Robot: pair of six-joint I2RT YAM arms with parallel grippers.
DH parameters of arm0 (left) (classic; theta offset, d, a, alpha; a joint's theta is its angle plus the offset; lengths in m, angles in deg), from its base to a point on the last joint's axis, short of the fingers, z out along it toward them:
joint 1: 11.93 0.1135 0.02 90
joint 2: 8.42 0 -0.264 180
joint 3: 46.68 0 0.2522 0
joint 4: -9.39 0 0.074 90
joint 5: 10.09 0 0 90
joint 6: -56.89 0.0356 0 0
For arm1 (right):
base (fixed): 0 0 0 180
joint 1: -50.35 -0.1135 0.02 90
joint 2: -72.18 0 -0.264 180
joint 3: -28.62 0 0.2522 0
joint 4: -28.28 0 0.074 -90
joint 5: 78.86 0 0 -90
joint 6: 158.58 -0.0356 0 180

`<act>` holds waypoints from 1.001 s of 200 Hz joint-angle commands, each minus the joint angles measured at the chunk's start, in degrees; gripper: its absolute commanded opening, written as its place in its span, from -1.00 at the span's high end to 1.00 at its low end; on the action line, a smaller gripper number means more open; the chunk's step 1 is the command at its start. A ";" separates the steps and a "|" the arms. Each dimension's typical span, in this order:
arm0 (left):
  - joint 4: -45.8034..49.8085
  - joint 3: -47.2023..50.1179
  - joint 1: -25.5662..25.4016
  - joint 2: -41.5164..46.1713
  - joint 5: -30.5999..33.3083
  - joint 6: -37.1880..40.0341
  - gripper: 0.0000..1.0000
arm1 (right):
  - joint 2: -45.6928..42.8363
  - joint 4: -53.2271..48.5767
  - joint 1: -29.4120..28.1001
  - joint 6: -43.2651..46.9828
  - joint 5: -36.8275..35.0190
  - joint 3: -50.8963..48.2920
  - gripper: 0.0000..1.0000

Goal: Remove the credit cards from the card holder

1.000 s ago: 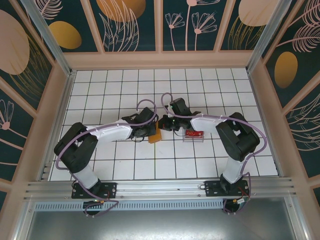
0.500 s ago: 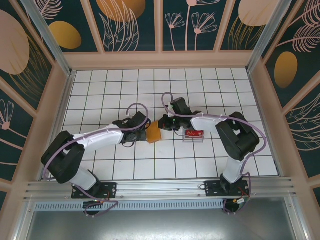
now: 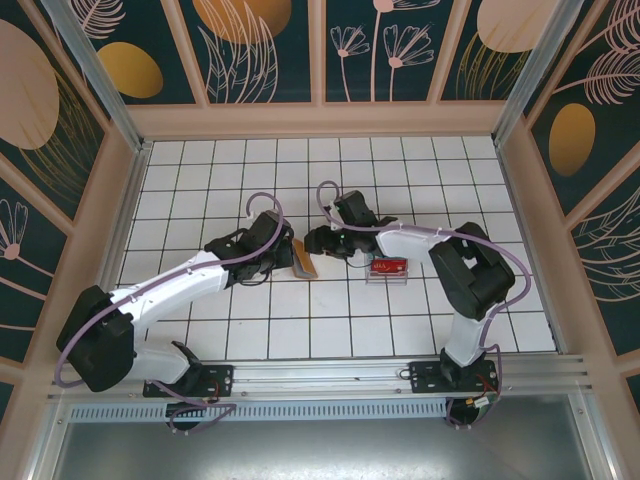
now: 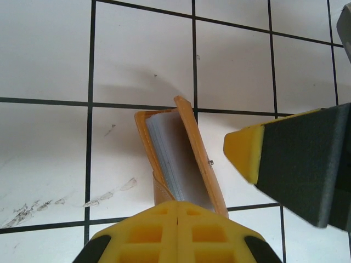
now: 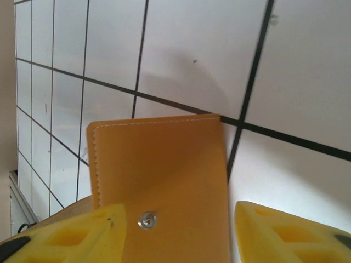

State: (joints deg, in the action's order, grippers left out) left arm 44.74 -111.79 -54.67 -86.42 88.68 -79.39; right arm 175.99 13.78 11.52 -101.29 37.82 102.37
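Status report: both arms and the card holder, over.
Left fingers shut on card holder, half open. Right fingers open, astride it. Clear box apart, right side.

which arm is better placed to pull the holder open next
Right, probably: the right gripper is open around the snap flap of the card holder, while the left gripper looks shut on its near edge.

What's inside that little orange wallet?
Between the card holder's two flaps, pale grey-blue inner leaves show. Any cards tucked in them are covered, so I cannot tell.
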 commanded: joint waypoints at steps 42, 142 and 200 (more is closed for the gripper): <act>-1.01 -1.29 0.34 0.55 -1.44 0.58 1.00 | 0.77 -2.03 -1.82 3.32 1.39 3.48 -0.20; 6.62 -2.64 0.63 1.81 4.83 2.66 1.00 | 1.92 -10.00 0.91 4.41 -9.54 4.11 0.20; 8.19 -1.71 1.76 2.32 6.31 4.31 1.00 | 1.65 -8.70 1.04 3.63 -8.97 2.61 0.93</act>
State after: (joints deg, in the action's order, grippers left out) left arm 50.90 -113.58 -53.51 -85.22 92.99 -76.74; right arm 178.11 5.41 12.60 -97.70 29.16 105.95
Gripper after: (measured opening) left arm 0.064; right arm 0.126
